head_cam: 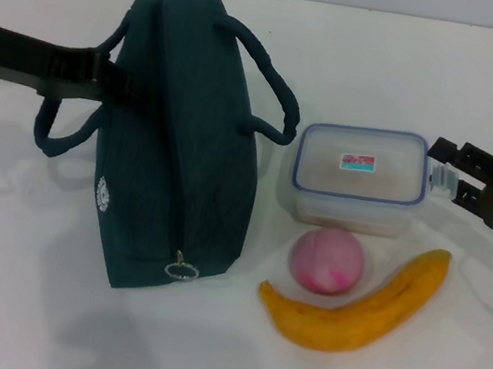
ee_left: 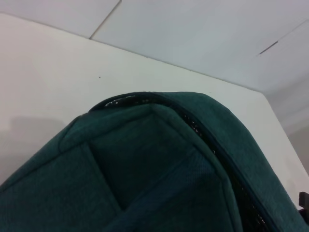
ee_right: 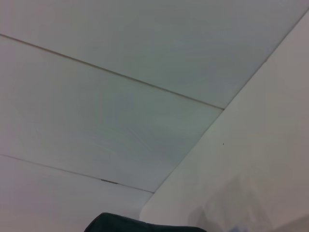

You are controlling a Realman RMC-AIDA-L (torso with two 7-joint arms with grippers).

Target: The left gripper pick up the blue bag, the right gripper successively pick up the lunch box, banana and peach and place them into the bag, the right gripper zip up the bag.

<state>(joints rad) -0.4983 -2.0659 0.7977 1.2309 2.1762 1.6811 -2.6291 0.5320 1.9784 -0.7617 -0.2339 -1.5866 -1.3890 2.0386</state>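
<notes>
Left claw (head_cam: pixel 116 85), at the frame's left, meets the blue bag (head_cam: pixel 180 155); its grip cannot be told. Right claw (head_cam: pixel 444 161), right edge, touches the lunch box (head_cam: pixel 359 177); grip likewise unclear.

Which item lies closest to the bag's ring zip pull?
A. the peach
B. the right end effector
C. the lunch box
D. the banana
D: in the head view the banana's left tip lies just beside the bag's zip pull, nearer than the peach or the lunch box.
</notes>
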